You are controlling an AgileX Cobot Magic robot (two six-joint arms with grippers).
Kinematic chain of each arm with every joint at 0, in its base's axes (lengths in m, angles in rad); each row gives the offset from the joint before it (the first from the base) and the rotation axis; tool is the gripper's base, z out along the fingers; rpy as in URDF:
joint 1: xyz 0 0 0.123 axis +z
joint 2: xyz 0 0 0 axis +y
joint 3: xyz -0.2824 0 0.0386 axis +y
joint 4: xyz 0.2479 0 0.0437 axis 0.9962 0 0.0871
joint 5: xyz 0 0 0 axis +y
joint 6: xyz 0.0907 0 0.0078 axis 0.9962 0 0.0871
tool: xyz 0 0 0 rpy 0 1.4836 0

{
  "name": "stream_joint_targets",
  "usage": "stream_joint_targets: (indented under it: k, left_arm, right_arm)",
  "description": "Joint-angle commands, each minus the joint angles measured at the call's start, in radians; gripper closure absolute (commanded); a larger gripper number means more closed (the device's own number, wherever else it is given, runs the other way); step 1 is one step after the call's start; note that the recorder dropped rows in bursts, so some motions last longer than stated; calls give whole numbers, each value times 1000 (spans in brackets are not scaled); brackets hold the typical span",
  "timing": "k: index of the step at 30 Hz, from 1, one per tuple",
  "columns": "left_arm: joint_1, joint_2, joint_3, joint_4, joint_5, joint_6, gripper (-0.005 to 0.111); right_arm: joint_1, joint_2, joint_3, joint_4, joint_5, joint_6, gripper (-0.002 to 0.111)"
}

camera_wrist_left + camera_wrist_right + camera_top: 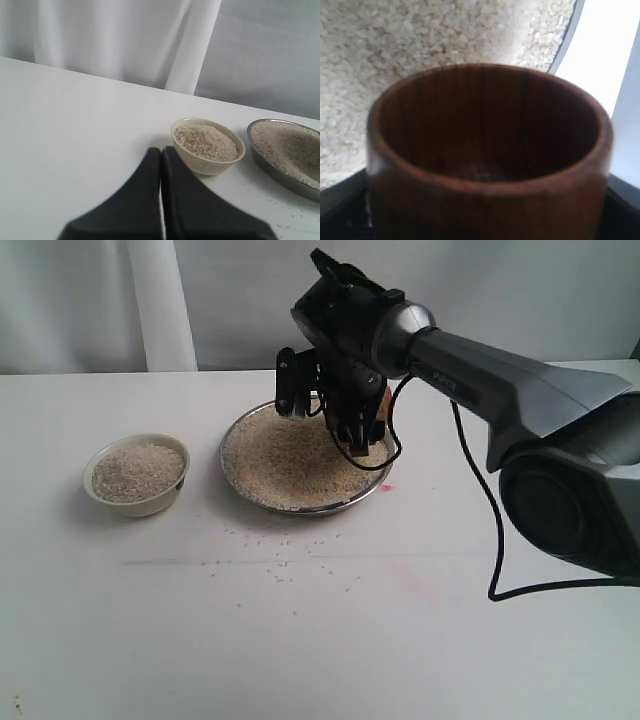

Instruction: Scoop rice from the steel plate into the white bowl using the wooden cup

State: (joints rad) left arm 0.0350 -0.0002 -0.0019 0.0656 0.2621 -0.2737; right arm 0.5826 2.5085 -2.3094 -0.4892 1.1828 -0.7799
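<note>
My right gripper (pixel 338 418) is shut on the wooden cup (pixel 377 412) and holds it low over the far right part of the steel plate (pixel 300 510). A wide layer of rice (pixel 285 460) fills the plate. In the right wrist view the wooden cup (pixel 485 200) is dark inside and holds no grains, with rice (pixel 420 40) close beyond its mouth. The white bowl (pixel 136 504), left of the plate, is heaped with rice (pixel 137 472). My left gripper (pixel 161 151) is shut on nothing and stays back from the white bowl (pixel 207 164); the exterior view does not show it.
Loose grains (pixel 280 560) lie scattered on the white table in front of the plate. A black cable (pixel 492 540) hangs from the right arm to the table on the right. A pale curtain (pixel 115 40) closes the back.
</note>
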Motion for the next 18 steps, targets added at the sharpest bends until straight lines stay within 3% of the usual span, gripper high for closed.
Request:
stream_joint_targets:
  k: [1,14,18]
  left_arm:
    - [-5,0,2,-5,-3,-2,107]
    - [-5,0,2,-5,-3,-2,107]
    - [-5,0,2,-5,-3,-2,107]
  right_arm:
    - [-5,18,-2,-87,-63,50,108]
    - [15,70,0,-224,-93,121,108]
    - [32,73,66,-381,-92,171,108]
